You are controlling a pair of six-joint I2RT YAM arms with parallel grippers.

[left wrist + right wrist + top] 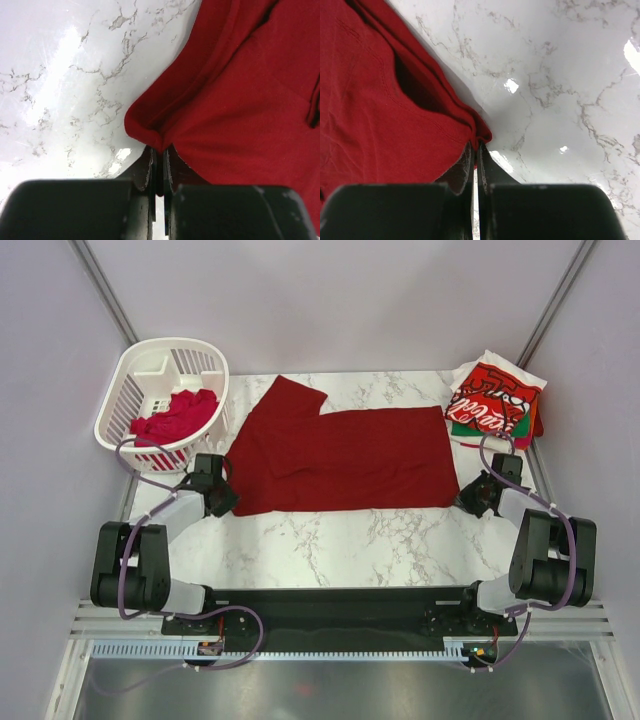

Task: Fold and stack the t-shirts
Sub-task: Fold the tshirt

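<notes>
1. While your left claw (159, 150) is clamped on the near-left corner of the dark red tee (240, 100), your right claw (475, 147) is pinched just as tight on its near-right corner. In each wrist view the cloth bunches right at the fingertips, with bare marble beside it.
2. Beyond and between the two claws, that tee lies flat on the table (340, 550), reaching from one claw across to the other. It reads as a wide rectangle with a sleeve-like flap jutting out at the far side, ahead of the left claw. You can take this as the fold in hand, begun but not finished.
3. Farther out, ahead of the left claw and toward its outer side, the white basket (115, 405) holds a crumpled red tee (178, 415). It is unfolded, so at least one more shirt waits for you. Whether others lie under it you cannot tell.
4. Far ahead of the right claw, slightly to its outer side, sits the folded stack with the Coca-Cola tee (490, 400) on top. Green and white cloth show at its edges beneath. Count those as done, though you cannot tell how many there are.
5. Your remaining work, by my reckoning, is to finish folding the gripped tee, carry it to the stack, then fold and stack the basket tee.
</notes>
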